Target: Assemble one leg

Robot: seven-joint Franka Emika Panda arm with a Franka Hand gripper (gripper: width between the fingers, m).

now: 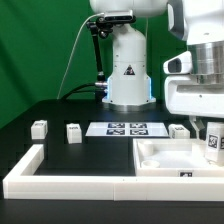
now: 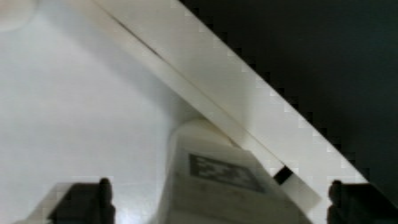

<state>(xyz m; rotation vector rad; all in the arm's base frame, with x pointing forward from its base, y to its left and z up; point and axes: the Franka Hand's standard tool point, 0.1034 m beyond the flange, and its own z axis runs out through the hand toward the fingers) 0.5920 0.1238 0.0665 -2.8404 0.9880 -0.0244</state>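
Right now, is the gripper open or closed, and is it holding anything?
Gripper: open, holding nothing; its fingers stand wide on either side of a leg, clear of it.

A plain green backdrop (image 1: 40,50) fills the exterior view from nine round to twelve o'clock, evenly lit, with no window showing. Below it a matte black table (image 1: 90,150) spreads towards six o'clock. The flat white marker board (image 1: 127,128) lies near its centre.
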